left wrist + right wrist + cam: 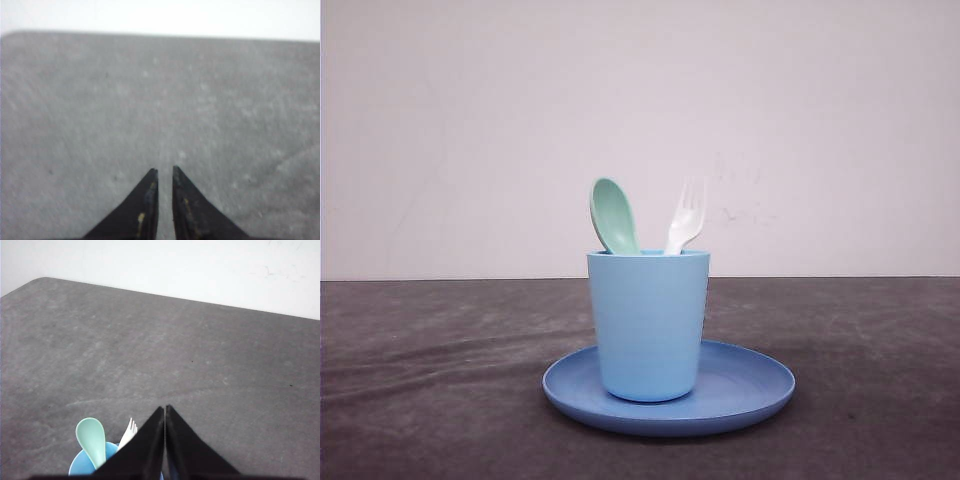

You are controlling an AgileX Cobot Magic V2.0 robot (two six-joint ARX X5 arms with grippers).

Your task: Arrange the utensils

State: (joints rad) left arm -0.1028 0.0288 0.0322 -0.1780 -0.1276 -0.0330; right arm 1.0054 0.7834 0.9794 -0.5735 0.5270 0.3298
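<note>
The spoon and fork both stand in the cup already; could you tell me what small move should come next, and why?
Probably none beyond keeping both arms back: the spoon and fork stand upright in the cup on the plate, and the right gripper and left gripper hold nothing.

Bare test bench, likely a lab: dark grey matte table (430,380) meets a plain white wall (470,120) right behind it, faint scuffs on the wall, no household furnishings around the table.
</note>
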